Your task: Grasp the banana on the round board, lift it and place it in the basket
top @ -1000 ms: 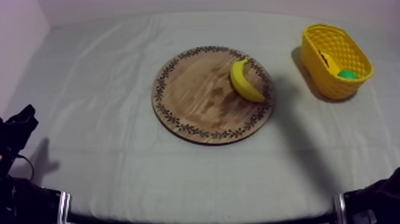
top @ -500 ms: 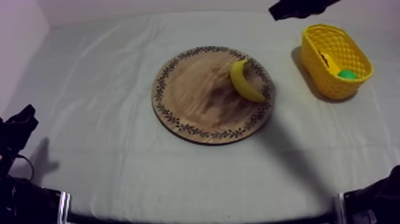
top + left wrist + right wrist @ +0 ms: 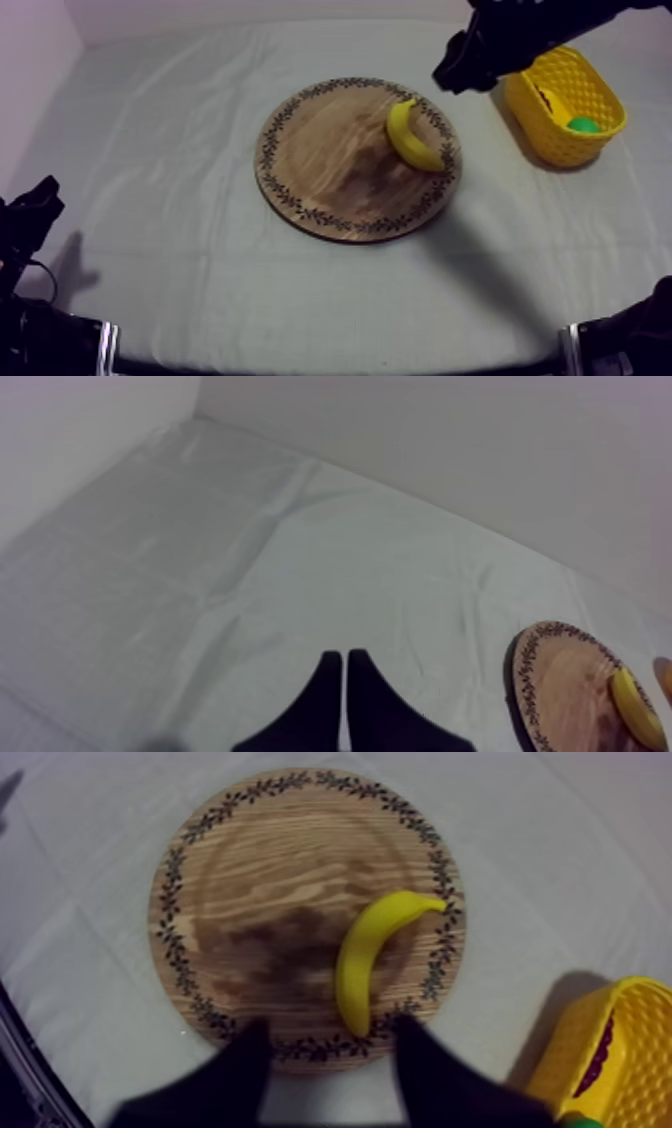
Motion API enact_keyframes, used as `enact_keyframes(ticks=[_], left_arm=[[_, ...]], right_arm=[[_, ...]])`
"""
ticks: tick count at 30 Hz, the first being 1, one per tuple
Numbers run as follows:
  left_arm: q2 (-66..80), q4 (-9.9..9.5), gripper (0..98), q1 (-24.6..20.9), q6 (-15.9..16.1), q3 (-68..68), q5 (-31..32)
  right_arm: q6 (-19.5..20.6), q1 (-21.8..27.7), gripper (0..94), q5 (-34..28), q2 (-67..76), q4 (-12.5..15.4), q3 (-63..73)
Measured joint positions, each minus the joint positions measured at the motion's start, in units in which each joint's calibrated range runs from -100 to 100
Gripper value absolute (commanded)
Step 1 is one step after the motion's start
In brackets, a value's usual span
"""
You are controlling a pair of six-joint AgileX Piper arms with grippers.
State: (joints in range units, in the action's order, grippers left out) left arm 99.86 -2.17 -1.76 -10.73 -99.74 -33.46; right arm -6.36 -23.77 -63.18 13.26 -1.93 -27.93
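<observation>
The yellow banana [image 3: 412, 137] lies on the right part of the round wooden board [image 3: 330, 170], curved along its patterned rim. My right gripper [image 3: 452, 72] hangs above the cloth between the board's far right edge and the yellow basket [image 3: 565, 100]. In the right wrist view its black fingers stand apart, open, with nothing between them, and the gripper [image 3: 333, 1030] is over the board's near rim [image 3: 250, 882] by one end of the banana [image 3: 365, 952]. My left gripper [image 3: 35, 205] rests low at the table's left, and its fingers [image 3: 345, 681] lie together, shut on nothing.
The basket [image 3: 620, 1052] holds a green fruit [image 3: 583, 124] and another piece I cannot make out. The left wrist view shows the board [image 3: 565, 686] and banana [image 3: 640, 711] far off across bare grey-white cloth [image 3: 180, 150].
My right arm has come in from the upper right and moved down and left, towards the board's far right edge. The banana, board, basket and left arm have not moved.
</observation>
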Motion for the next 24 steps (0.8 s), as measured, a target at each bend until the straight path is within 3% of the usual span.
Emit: enact_keyframes(ticks=[3, 6, 24], left_arm=[[0.00, 0.00, 0.1, 0.00, 0.00, 0.00, 0.00], [0.00, 0.00, 0.1, 0.00, 0.00, 0.00, 0.00], [0.00, 0.00, 0.1, 0.00, 0.00, 0.00, 0.00]], right_arm=[[-0.24, -0.46, 86.5, 0.80, 0.38, 0.13, -0.86], [0.11, -0.61, 89.2, 1.16, 0.44, -0.07, -0.92], [6.20, 0.79, 88.8, 8.59, -13.70, -4.30, -0.55]])
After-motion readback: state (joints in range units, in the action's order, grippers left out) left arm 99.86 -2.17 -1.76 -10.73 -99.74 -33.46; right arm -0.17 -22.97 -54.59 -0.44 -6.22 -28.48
